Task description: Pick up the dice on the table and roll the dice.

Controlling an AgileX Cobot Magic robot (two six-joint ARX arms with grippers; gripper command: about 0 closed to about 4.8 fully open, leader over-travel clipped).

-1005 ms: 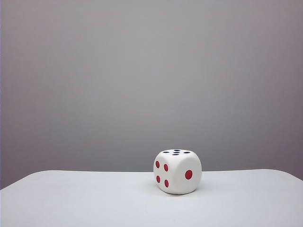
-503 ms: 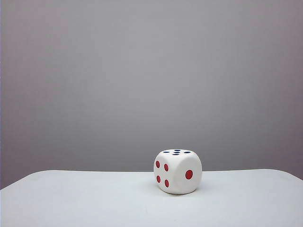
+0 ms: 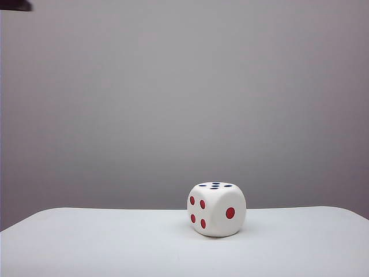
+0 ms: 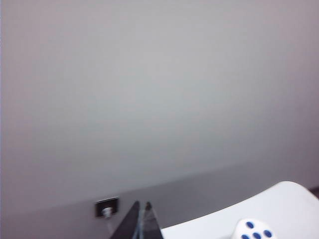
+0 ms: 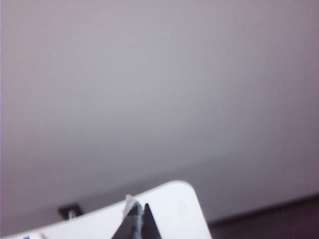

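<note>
— Something dark (image 3: 15,5) has come into the top left corner of the exterior view since half a second ago; what else has changed?

— Nothing. From that camera, the dice (image 3: 217,209) sits on the table (image 3: 104,242), right of the middle, unmoved, with 4 red pips on 1 side, 1 red pip on another and dark blue pips on top.

— And the left wrist view?

— The left gripper (image 4: 139,224) hangs above the table's (image 4: 279,204) edge, fingertips pressed together, pinching nothing. The dice (image 4: 253,229) is near, apart from it, blue pips up. A wall socket (image 4: 107,207) shows behind.

— The right wrist view?

— The right gripper (image 5: 138,221) is also pressed together and empty, over the table's (image 5: 172,209) rounded corner. Only a bit of the dice can be made out, at the bottom left edge.
</note>
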